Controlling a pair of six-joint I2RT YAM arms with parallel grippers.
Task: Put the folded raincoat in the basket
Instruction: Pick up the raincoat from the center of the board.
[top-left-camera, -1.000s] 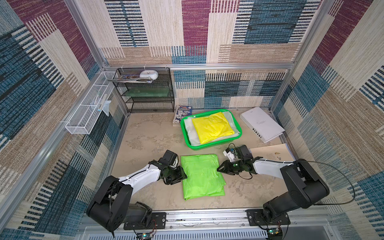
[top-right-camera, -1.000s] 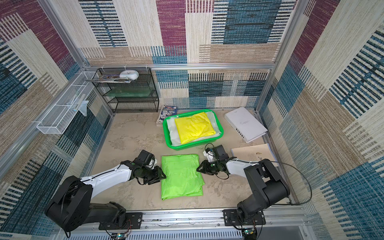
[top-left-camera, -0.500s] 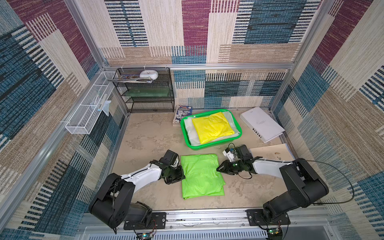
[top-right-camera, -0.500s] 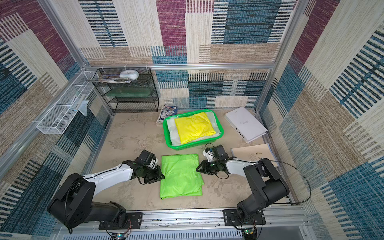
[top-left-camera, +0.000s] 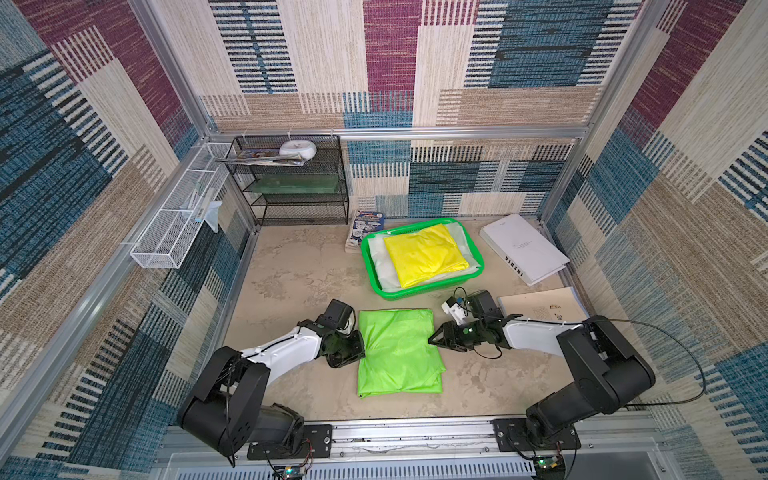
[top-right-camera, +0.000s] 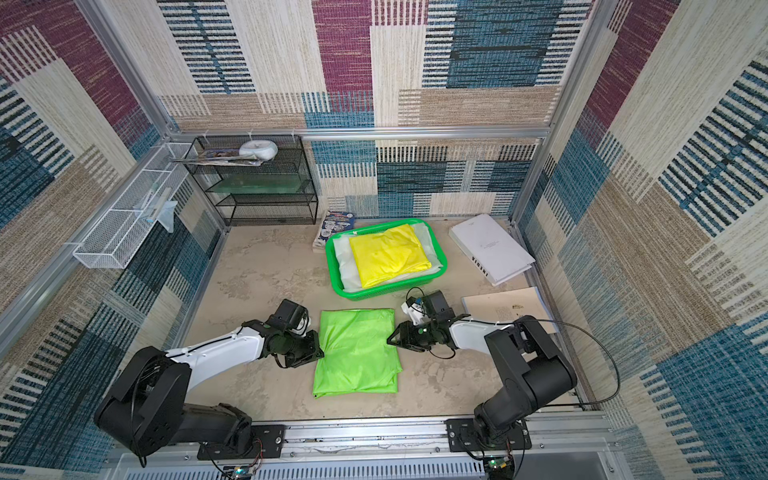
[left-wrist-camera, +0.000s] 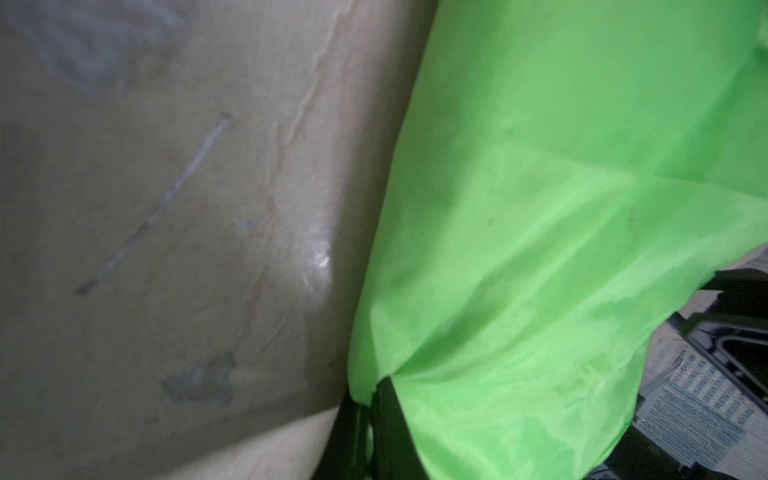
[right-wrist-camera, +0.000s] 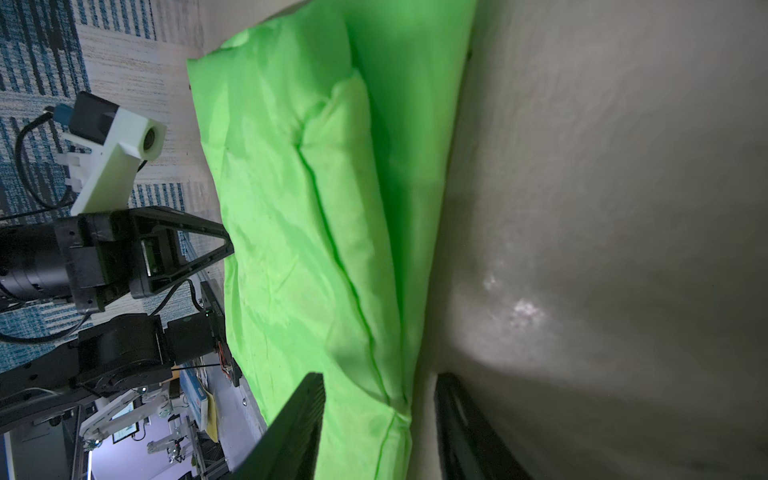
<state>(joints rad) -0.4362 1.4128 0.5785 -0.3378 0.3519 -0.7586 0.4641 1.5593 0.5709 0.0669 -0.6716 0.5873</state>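
Two grippers flank our lime-green folded raincoat (top-left-camera: 399, 353), which lies flat on the tabletop (top-left-camera: 291, 282) near the front rail. Our left gripper (top-left-camera: 361, 352) is pinched tight on its left edge, the fabric bunching there. Our right gripper (top-left-camera: 430, 340) stands parted astride its right edge, not closed on it. Just beyond, the green basket (top-left-camera: 415, 295) sits apart from the raincoat, holding a yellow folded piece (top-left-camera: 424, 253).
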